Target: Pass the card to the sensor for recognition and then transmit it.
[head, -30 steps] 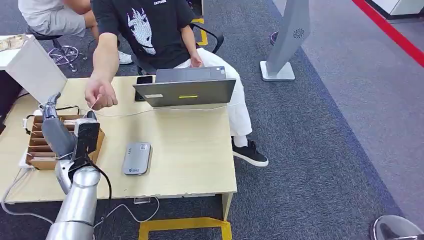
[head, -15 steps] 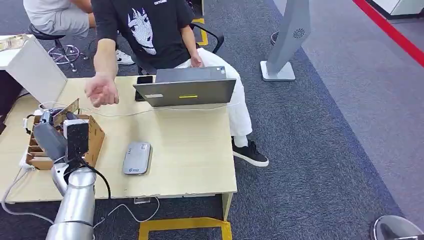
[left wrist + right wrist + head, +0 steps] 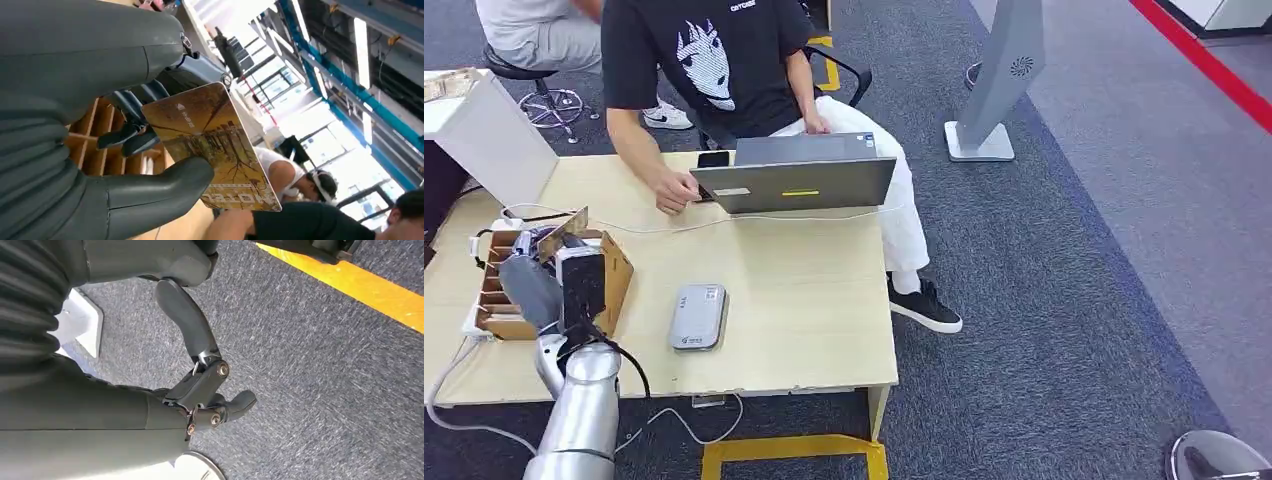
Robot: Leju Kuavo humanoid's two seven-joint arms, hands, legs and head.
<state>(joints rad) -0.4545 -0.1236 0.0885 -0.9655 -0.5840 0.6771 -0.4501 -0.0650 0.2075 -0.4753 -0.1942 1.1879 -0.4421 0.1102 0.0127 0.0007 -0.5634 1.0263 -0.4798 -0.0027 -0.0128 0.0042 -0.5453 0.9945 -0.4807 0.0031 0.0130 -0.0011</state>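
1. Card (image 3: 210,145) pinched between thumb and fingers of left hand (image 3: 100,130), face exposed, likely so the sensor can read it.
2. Left hand (image 3: 549,270) sits above the wooden card box (image 3: 614,275) at the table's (image 3: 804,300) left end; card (image 3: 564,232) raised clear of the slots.
3. Grey sensor (image 3: 698,316) lies flat on the table, near the box, apart from the card; scan not yet done.
4. Right hand (image 3: 200,390) hangs over carpet, fingers curled, holding nothing.
5. Person's hand (image 3: 674,192) rests by the laptop (image 3: 799,180), probably the recipient.
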